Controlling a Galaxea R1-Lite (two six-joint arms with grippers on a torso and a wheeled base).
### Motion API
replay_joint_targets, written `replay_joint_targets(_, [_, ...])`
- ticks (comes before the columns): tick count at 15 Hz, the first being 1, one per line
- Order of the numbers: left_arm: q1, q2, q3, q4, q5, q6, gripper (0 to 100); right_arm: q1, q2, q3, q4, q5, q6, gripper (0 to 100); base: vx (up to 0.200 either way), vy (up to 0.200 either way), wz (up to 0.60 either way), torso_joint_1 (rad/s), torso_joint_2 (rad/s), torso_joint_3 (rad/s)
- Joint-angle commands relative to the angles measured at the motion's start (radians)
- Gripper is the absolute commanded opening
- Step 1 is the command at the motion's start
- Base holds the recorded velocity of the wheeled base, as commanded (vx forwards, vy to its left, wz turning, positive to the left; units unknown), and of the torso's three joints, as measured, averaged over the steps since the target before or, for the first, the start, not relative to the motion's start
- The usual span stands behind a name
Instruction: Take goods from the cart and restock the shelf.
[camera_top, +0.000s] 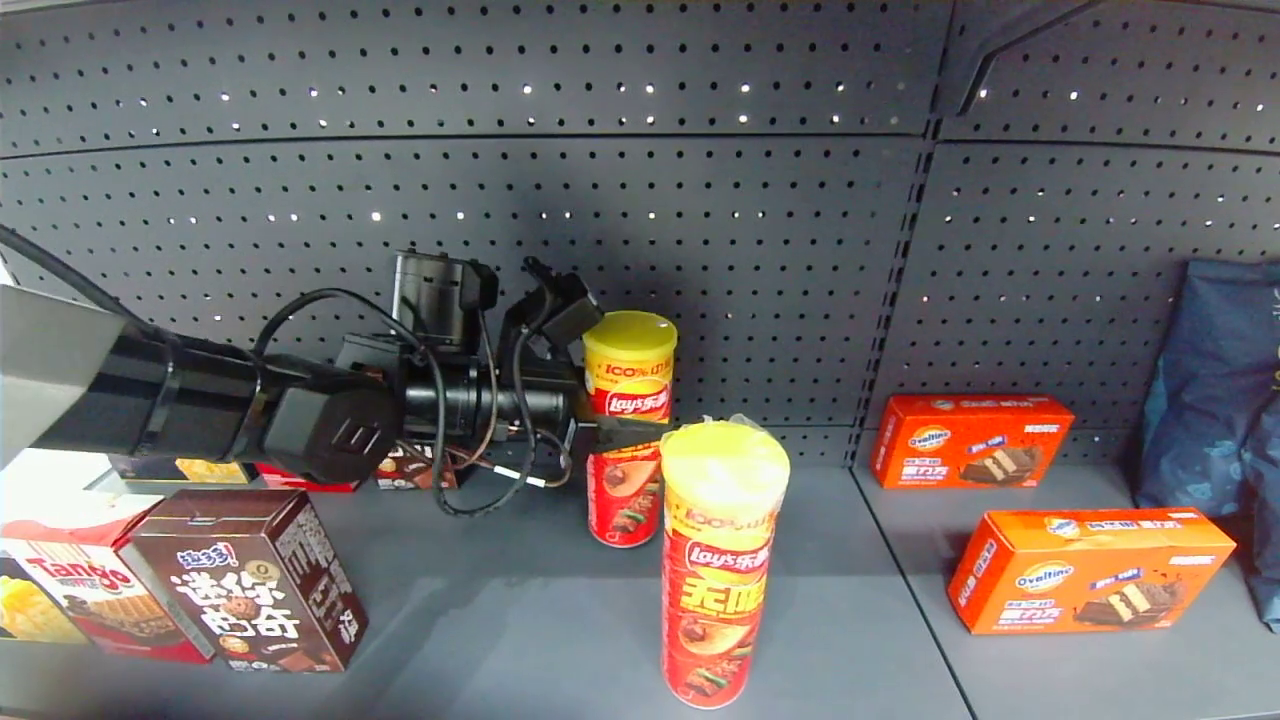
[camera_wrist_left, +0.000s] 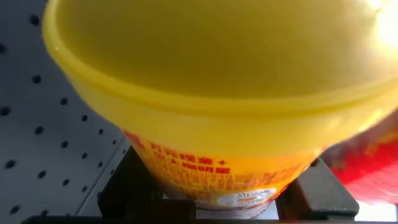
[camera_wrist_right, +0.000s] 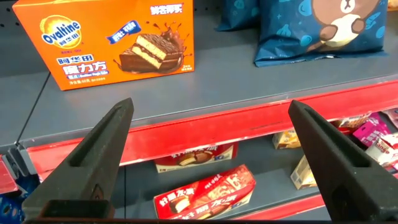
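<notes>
Right wrist view: the right tool (camera_wrist_right: 208, 168) hung before the red front lip (camera_wrist_right: 249, 124) of the shelf with its fingers spread wide and nothing between them. An orange box (camera_wrist_right: 112, 43) and blue bags (camera_wrist_right: 311, 25) lay on the board beyond it.

Head view: nearest on the shelf (camera_top: 520, 600) stood the front can (camera_top: 722, 570), upright under a yellow lid and free of either tool. A brown box (camera_top: 250, 580) stood at the near left, and two orange boxes (camera_top: 1090, 570) lay well apart to the right.

Just behind the front can, and slightly to the robot's left of it, stood the rear can (camera_top: 630, 380), also upright. Its long axis was vertical and its base was at shelf level; contact with the board could not be confirmed. The left tool (camera_top: 618, 432) met this can from the robot's left, level with the board and square to the can's axis. It appeared clamped about the can's middle.

Left wrist view: the same can (camera_wrist_left: 217, 93) sat between the dark fingers (camera_wrist_left: 127, 186), one on each side.

Behind everything rose the perforated back panel (camera_top: 700, 200), close to the rear can.

Judgement: placement looked nearly done. Because the front can stood close on the near right, a clean exit would run back leftward along the arm's own line.
</notes>
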Motion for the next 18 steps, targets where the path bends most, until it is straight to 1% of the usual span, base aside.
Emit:
replay_joint_targets(1, [-0.002,0.043,-0.022,-0.008,0.000,-0.002,0,0.000,0.005,0.000,0.000,0.000,0.000,100,0.000,0.000,0.00,0.000,0.00,0.000])
replay_joint_targets(2, [-0.006,0.066,-0.047,-0.023,0.000,-0.009,0,0.000,0.005,0.000,0.000,0.000,0.000,100,0.000,0.000,0.00,0.000,0.00,0.000])
replay_joint_targets(4, [-0.017,0.086,-0.079,-0.023,0.001,-0.013,0,0.000,0.005,0.000,0.000,0.000,0.000,100,0.000,0.000,0.00,0.000,0.00,0.000])
replay_joint_targets(8, [-0.029,0.097,-0.108,-0.026,0.001,-0.056,0,0.000,0.005,0.000,0.000,0.000,0.000,100,0.000,0.000,0.00,0.000,0.00,0.000])
replay_joint_targets(9, [-0.031,0.101,-0.113,-0.026,0.001,-0.056,0,0.000,0.005,0.000,0.000,0.000,0.000,100,0.000,0.000,0.00,0.000,0.00,0.000])
replay_joint_targets(10, [-0.031,0.117,-0.128,-0.026,0.001,-0.063,0,0.000,0.005,0.000,0.000,0.000,0.000,100,0.000,0.000,0.00,0.000,0.00,0.000])
replay_joint_targets(12, [-0.037,0.121,-0.134,-0.028,0.001,-0.085,0,0.000,0.005,0.000,0.000,0.000,0.000,100,0.000,0.000,0.00,0.000,0.00,0.000])
replay_joint_targets(15, [-0.052,0.138,-0.134,-0.068,0.001,-0.105,0,0.000,0.005,0.000,0.000,0.000,0.000,100,0.000,0.000,0.00,0.000,0.00,0.000])
replay_joint_targets(18, [-0.060,0.146,-0.134,-0.078,0.001,-0.108,0,0.001,0.005,0.000,0.000,0.000,0.000,100,0.000,0.000,0.00,0.000,0.00,0.000])
